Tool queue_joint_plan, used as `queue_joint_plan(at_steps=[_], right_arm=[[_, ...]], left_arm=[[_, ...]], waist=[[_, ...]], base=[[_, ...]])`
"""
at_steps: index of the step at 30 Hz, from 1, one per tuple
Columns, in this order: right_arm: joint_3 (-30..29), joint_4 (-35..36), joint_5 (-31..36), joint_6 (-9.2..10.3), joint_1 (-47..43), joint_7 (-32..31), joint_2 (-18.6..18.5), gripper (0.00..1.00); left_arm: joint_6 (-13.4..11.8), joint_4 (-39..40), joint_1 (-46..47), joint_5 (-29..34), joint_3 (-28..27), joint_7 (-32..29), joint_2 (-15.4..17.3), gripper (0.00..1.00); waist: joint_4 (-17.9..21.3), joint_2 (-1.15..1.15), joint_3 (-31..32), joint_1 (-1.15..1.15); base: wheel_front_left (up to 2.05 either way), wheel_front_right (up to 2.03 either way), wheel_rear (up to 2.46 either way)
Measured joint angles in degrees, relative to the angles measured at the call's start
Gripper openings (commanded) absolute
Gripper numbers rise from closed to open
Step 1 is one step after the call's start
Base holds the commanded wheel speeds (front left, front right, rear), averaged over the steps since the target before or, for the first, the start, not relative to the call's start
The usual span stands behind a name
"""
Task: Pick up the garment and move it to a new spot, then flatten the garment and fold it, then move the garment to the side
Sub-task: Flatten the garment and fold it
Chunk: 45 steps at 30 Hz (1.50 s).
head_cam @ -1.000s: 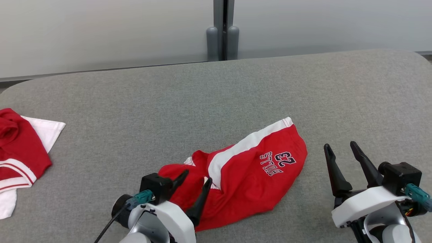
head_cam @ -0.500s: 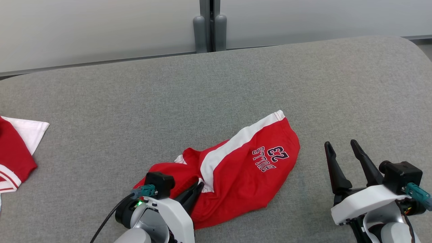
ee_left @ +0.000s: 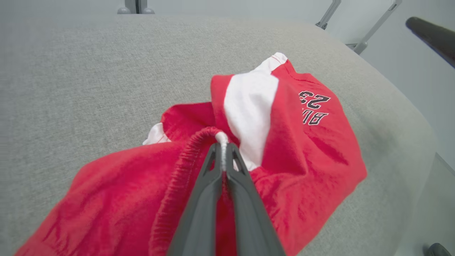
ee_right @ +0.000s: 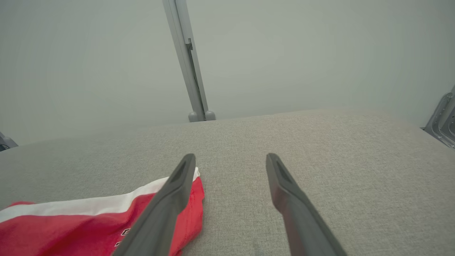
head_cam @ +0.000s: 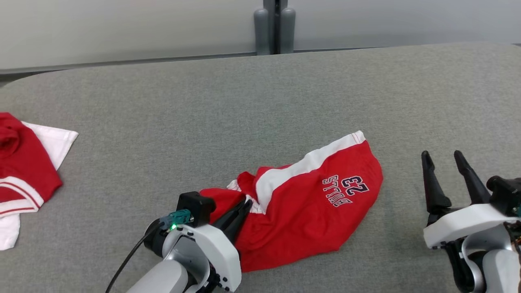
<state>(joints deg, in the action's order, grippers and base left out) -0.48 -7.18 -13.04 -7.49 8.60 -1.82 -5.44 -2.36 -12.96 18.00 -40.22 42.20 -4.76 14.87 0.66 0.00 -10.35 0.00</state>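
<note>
Grey padded surface (head_cam: 260,101) is spreading wide under pale wall panels (head_cam: 122,32), with a grey post (head_cam: 274,26) standing at its far edge; red shorts (head_cam: 309,203) with a white side stripe are lying crumpled on it, just ahead of the left pincer (head_cam: 245,203) and trailing off to that pincer's right.

Left pincer is pressing together on the elastic waistband (ee_left: 185,160), a gathered fold and a white bit caught between the tips; cloth is bunching around the grip. Right pincer (head_cam: 442,154) is hanging with fingers apart and empty; the printed leg end is lying just off its left finger.

Judgement: the pick-up step is under way, with the grasp made and the lift not yet begun; the next move is calling for the right pincer to close on the printed leg end, then a lift with both pincers, the shorts stretched between them.

A second red-and-white garment (head_cam: 24,171) is lying far to the left pincer's left, well apart; nothing is blocking the path; a thin pinch slipping off the band is looking like the main risk.
</note>
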Motion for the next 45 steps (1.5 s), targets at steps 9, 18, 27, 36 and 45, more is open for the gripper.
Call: queue_joint_plan(at_steps=[9,18,27,36,45], right_arm=[[-1.62,-6.49,0.0,0.0,8.29,-0.99,-3.2,1.0],[2.16,-21.72,-0.87,0.0,17.03,-0.6,-5.22,1.0],[8.26,-28.91,-6.46,0.0,20.03,-0.9,-6.42,0.0],[9.18,-22.75,-9.54,-0.02,19.59,9.35,-9.34,0.0],[5.8,-7.59,-7.61,-0.09,18.07,12.39,-10.11,0.0]], left_arm=[[0.55,-0.41,4.4,1.15,0.09,2.53,-2.88,0.0],[2.32,-3.68,7.33,1.48,0.83,4.91,-5.33,0.0],[2.12,-5.12,7.78,1.83,-0.29,8.27,-5.02,0.0],[-2.45,0.14,7.78,2.7,-5.82,13.66,-0.97,0.0],[-6.39,11.12,9.57,5.59,-9.98,15.18,4.13,0.0]], waist=[[-5.94,0.0,-4.62,0.0],[-10.95,0.0,-9.16,0.0],[-10.63,0.0,-8.7,0.0],[-7.04,0.0,-6.17,0.0],[-3.37,0.0,-3.17,0.0]], base=[[0.0,0.0,0.0],[0.0,0.0,0.0],[0.0,0.0,0.0],[0.0,0.0,0.0],[0.0,0.0,0.0]])
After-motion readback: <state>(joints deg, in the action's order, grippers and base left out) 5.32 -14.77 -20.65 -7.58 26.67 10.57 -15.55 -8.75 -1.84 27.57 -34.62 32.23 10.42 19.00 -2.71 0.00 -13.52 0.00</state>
